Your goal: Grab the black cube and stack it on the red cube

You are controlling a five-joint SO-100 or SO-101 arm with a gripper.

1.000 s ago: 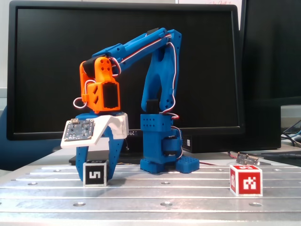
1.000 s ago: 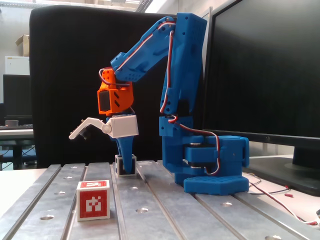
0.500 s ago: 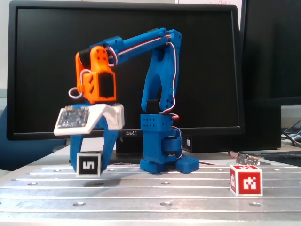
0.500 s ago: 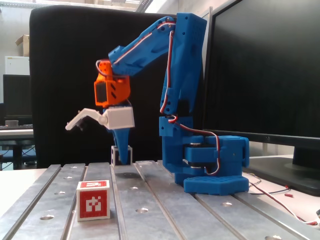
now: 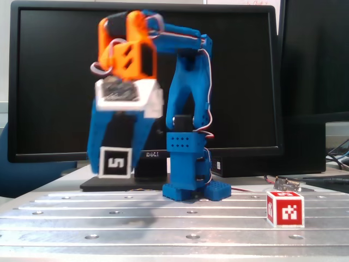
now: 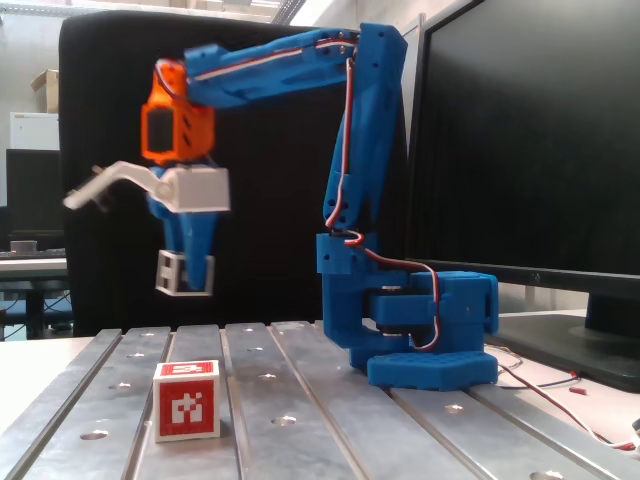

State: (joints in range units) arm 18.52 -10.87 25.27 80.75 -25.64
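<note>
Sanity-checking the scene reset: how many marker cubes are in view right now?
2. The black cube is held in the claw, lifted clear of the table. The red cube sits on the table, right side in that fixed view. None look hidden.

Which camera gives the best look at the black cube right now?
The fixed view facing the monitor: the black cube shows its whole marker face, held clear above the table in the tool. In the other fixed view the black cube is side-on, partly covered by the blue fingers.
</note>
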